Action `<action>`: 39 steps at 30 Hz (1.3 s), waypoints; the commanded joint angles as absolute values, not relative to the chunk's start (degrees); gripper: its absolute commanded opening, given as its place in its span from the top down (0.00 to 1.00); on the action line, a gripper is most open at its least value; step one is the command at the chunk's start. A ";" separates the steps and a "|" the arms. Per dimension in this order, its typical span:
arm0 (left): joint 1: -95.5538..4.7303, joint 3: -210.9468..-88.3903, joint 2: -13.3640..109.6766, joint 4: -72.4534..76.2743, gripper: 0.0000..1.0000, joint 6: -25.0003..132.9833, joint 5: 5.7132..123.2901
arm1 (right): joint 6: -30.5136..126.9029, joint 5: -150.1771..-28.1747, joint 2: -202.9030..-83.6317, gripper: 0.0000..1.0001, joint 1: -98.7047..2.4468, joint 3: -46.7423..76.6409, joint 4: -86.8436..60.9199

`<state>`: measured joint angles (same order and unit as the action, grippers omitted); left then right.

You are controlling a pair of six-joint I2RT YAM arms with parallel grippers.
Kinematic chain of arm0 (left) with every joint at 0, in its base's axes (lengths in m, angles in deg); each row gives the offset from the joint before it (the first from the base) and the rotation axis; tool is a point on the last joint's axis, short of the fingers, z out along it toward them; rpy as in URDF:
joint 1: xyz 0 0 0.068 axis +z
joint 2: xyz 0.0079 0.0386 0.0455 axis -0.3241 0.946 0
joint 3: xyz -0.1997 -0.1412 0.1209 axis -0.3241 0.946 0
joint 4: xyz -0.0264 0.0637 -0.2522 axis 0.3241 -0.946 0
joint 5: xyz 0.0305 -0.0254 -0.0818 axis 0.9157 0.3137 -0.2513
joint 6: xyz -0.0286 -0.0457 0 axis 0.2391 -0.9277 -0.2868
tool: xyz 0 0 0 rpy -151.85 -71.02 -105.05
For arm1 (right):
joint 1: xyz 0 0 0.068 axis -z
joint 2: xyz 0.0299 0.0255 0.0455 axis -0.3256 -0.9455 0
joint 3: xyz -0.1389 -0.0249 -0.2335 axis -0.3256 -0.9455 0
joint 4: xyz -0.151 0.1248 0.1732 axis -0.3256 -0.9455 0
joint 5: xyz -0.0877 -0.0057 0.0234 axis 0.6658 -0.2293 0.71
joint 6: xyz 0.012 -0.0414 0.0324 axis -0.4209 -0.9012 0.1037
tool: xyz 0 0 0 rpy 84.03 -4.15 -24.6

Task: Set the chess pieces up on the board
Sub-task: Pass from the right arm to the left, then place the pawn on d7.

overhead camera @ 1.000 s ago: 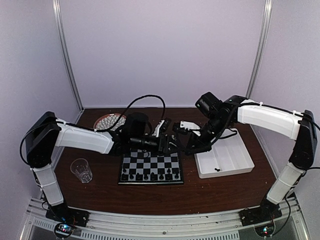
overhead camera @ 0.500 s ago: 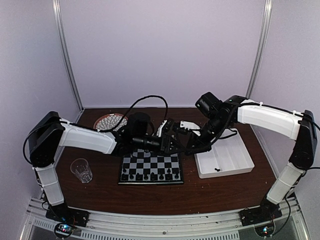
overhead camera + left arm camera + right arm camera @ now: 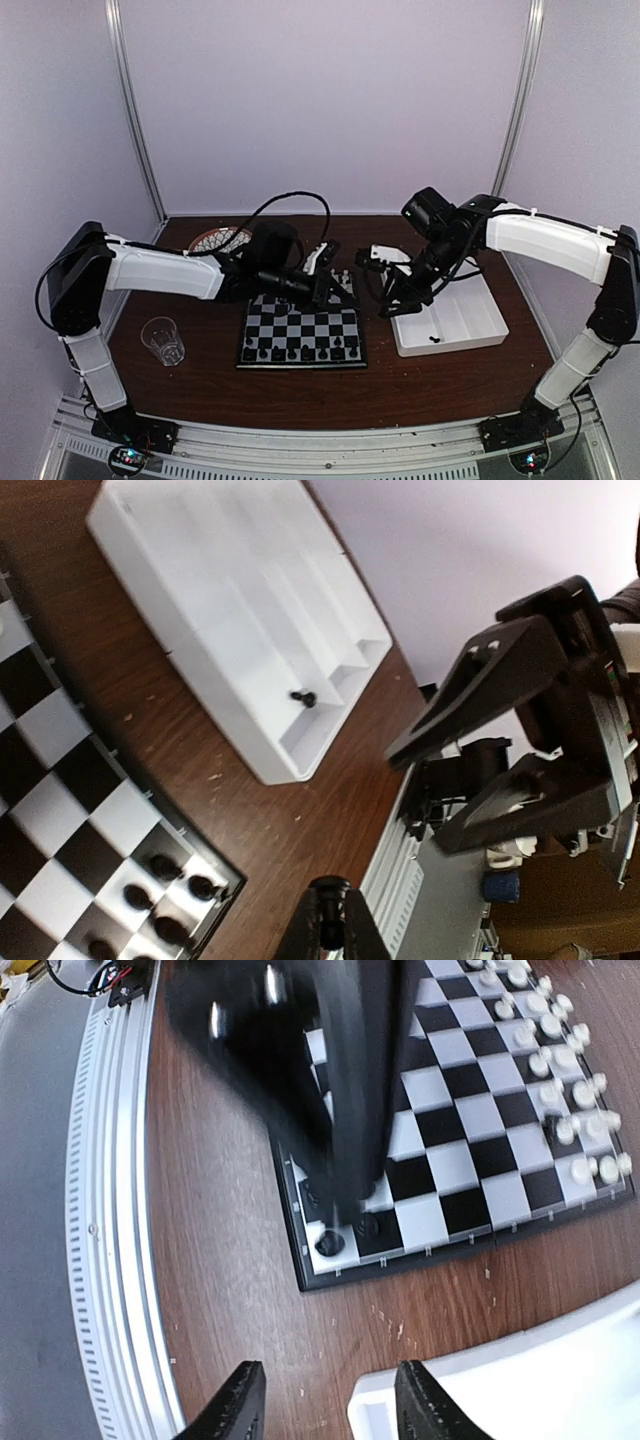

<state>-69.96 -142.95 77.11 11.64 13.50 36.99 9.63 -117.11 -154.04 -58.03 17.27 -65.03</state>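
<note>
While your left gripper [image 3: 330, 930] hangs over the far right part of the board [image 3: 300, 322], its fingers are pressed together on what looks like a small black chessman [image 3: 328, 892]; the view is too tight to be sure how squarely it sits. Your right gripper [image 3: 330, 1405] stands with its fingers apart and nothing between them, just beside the left one, between the board and the white tray [image 3: 450, 347].

The grip is your first worry. So small a piece nipped at the very tips could twist or pop out on any quick swing, then roll across the bench [image 3: 200, 385].

The second is the two arms. They are close enough that the left one fills the right wrist view as a dark blur, so moving either sideways without first lifting clear risks a knock.

The third is the landing. The black row [image 3: 300, 352] along the near edge is already crowded and the white pieces [image 3: 560, 1110] pack the far side, so a tilted descent could topple neighbours. One more black piece [image 3: 302, 697] lies in the tray.
</note>
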 commanded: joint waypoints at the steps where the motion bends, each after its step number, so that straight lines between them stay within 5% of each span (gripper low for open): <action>1: -68.13 -151.70 68.99 -21.31 0.96 34.88 45.10 | 6.33 -116.94 -147.19 0.51 -52.94 11.08 -66.33; 7: -67.87 -162.21 70.19 -50.98 0.96 49.23 55.91 | 4.21 -115.35 -144.26 0.50 -50.04 2.65 -62.08; 12: -67.87 -166.15 73.85 -60.63 0.96 52.47 60.31 | 2.97 -113.02 -144.89 0.49 -49.98 2.56 -62.34; 39: -69.34 -173.21 90.39 -55.87 0.96 50.19 57.19 | 1.83 -113.01 -146.31 0.49 -49.94 2.06 -63.35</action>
